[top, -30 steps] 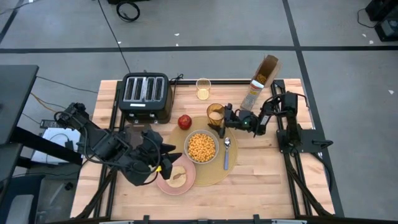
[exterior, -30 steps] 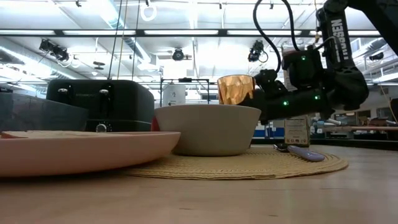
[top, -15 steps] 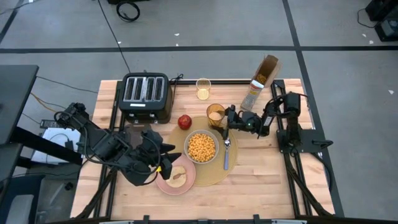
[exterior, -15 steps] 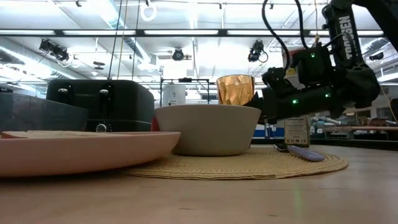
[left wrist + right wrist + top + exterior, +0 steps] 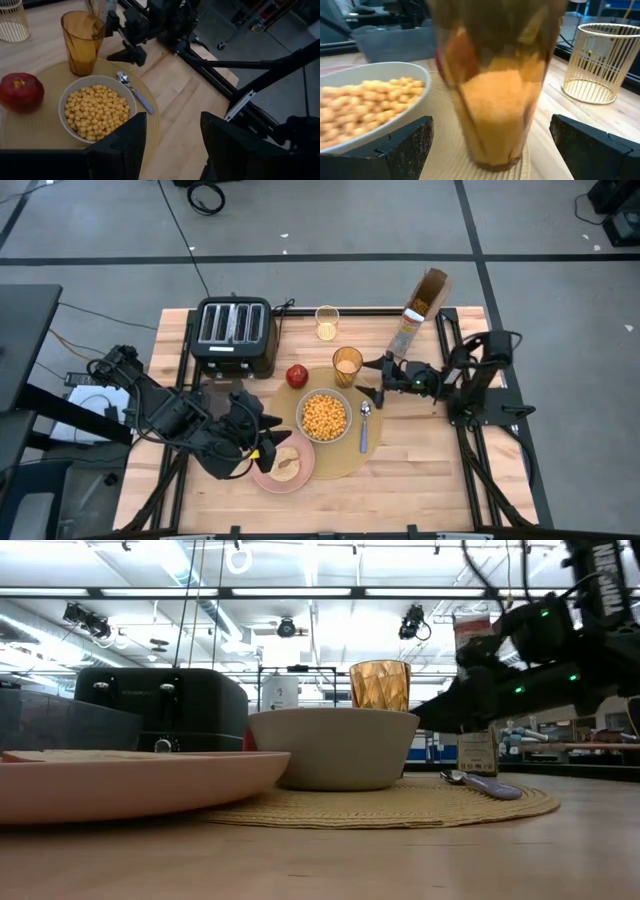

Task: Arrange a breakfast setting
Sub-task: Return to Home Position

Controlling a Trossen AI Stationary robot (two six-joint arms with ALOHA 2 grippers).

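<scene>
Returning home looks the step in hand: the right gripper (image 5: 382, 382), spread wide and empty, hangs at three o'clock of the amber glass (image 5: 347, 366), which stands on the placemat (image 5: 340, 462) at one o'clock from the bowl (image 5: 324, 416). Next it needs to retreat without clipping the glass. The left gripper (image 5: 266, 436) waits by the pink plate (image 5: 283, 464), fingers apart, empty.

two matte black jointed arms
left arm (image 5: 190, 425) bulky, yellow tag (image 5: 258, 449) near its wrist, broad dark wedge jaws; right arm (image 5: 560, 658) carries green lights (image 5: 518, 690), white lettering (image 5: 608, 562) and looping black cable (image 5: 503, 338).

The wooden table (image 5: 430, 470) bears 1 round placemat (image 5: 340, 465), a toaster (image 5: 233, 332) at its 10 o'clock, a cereal box (image 5: 418, 315) at 2 o'clock.
</scene>
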